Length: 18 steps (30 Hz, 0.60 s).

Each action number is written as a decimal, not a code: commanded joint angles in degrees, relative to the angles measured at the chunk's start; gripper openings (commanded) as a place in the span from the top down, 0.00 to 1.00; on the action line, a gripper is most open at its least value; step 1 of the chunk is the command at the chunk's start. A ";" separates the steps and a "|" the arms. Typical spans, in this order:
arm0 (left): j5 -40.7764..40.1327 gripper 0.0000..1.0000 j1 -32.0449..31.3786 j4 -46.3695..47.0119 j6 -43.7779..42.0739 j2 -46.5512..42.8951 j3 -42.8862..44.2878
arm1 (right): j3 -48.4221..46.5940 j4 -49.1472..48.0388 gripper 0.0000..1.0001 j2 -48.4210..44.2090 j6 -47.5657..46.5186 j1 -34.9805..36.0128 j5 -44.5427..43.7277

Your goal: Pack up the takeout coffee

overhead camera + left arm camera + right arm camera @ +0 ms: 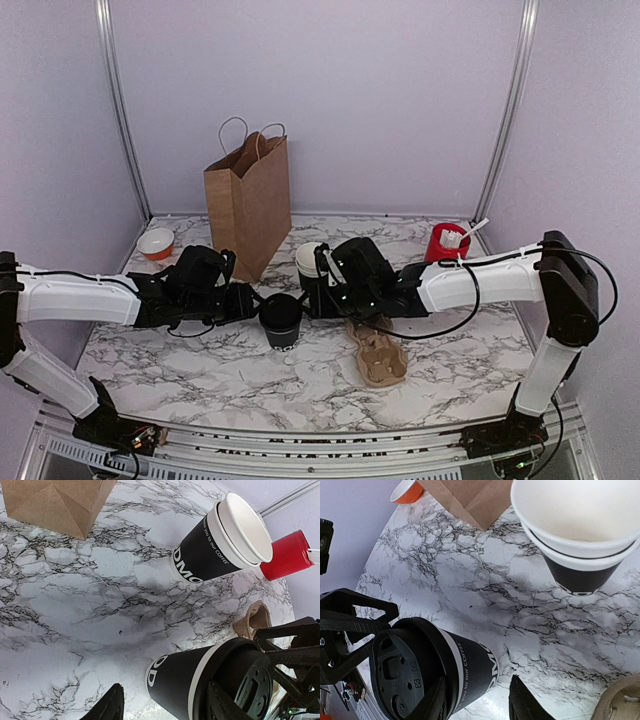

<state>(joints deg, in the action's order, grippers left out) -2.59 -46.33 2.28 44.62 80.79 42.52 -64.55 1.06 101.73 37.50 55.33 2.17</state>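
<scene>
The takeout coffee point(281, 320), a small black cup with its black lid on, stands upright on the marble table between my two grippers. My left gripper point(252, 300) comes at it from the left and is open. In the left wrist view the cup point(180, 680) lies mostly to the right of the gap between the fingers; the right finger overlaps the lid and the left finger point(112, 707) stands apart. My right gripper point(312, 300) reaches in from the right, also open. In the right wrist view its left finger point(432, 700) overlaps the lidded cup point(470, 665), while the other finger is off it.
A brown paper bag point(250, 200) stands open behind the left gripper. A lidless stack of black cups point(307, 258) is just behind the right gripper. A red cup with white sticks point(445, 243) sits back right, a cardboard carrier point(378, 358) front right, an orange bowl point(155, 243) back left.
</scene>
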 commanded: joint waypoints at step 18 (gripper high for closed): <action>-1.10 0.41 -0.17 -11.79 -5.80 3.63 9.37 | -1.23 11.46 0.56 -3.53 1.82 3.64 -2.45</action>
<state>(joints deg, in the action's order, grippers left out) -3.09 -46.35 -5.10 40.88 83.09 49.41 -64.71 7.09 99.18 39.05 57.71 -0.58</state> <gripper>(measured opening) 0.583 0.442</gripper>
